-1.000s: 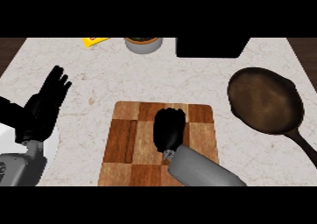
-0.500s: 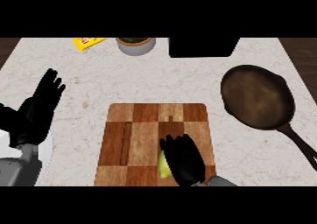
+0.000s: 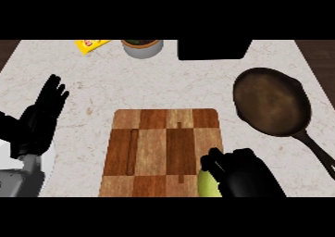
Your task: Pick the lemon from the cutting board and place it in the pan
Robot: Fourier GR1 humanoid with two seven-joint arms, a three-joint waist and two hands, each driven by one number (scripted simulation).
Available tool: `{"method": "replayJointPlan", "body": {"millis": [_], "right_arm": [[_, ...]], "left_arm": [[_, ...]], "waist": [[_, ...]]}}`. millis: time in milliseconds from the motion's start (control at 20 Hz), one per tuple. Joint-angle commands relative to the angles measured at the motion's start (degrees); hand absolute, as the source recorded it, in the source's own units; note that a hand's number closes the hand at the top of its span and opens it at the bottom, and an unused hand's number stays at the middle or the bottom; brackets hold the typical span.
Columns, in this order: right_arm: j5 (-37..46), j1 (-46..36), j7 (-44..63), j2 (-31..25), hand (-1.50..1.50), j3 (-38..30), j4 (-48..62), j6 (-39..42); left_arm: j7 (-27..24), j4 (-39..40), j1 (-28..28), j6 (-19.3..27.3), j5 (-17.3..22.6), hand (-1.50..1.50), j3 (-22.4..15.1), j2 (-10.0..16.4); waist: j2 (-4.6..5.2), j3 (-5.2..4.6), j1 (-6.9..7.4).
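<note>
One lemon in right hand, one pan, one cutting board

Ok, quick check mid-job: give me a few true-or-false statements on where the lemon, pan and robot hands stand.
1. The lemon lies in the pan. False: it is at the board's near right corner, in the right robot hand.
2. The right robot hand is curled round the lemon. True.
3. The left robot hand holds a cup. False: it is open, holding nothing, left of the board.
4. The pan is right of the board. True.
</note>
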Motion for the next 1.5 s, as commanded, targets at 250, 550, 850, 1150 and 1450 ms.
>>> {"method": "replayJointPlan", "body": {"millis": [250, 550, 850, 1150, 1450], "right_arm": [[-12.39, 4.1, -1.24, -6.23, 1.5, -21.2, -13.77, 6.61], [-16.18, 10.13, -13.07, -7.6, 1.5, -34.6, -3.35, -1.9], [-22.3, 4.61, -26.3, -4.04, 1.5, -43.52, 16.44, -4.59], [-29.14, 0.24, -42.84, -5.12, 1.5, -52.1, 35.22, -5.06], [-26.85, -8.61, -58.34, -0.92, 1.5, -50.94, 56.9, -7.7]], "left_arm": [[-1.29, 1.44, -0.46, -2.62, -0.92, 0.0, 0.99, -1.04], [-0.87, 1.42, -1.04, -0.51, -3.3, 0.0, -0.37, -3.78], [-0.7, -0.85, 1.16, -4.03, -1.6, 0.0, 1.28, -2.68], [-0.76, -0.09, 0.6, -3.15, -3.56, 0.0, 0.37, -4.6], [0.19, 1.81, -2.86, -2.76, -5.44, 0.0, 1.22, -4.55]], "waist": [[0.7, 0.04, 1.68], [0.76, 0.12, 1.33], [0.9, 0.09, 2.55], [0.87, 0.09, 2.69], [0.99, 0.09, 2.83]]}}
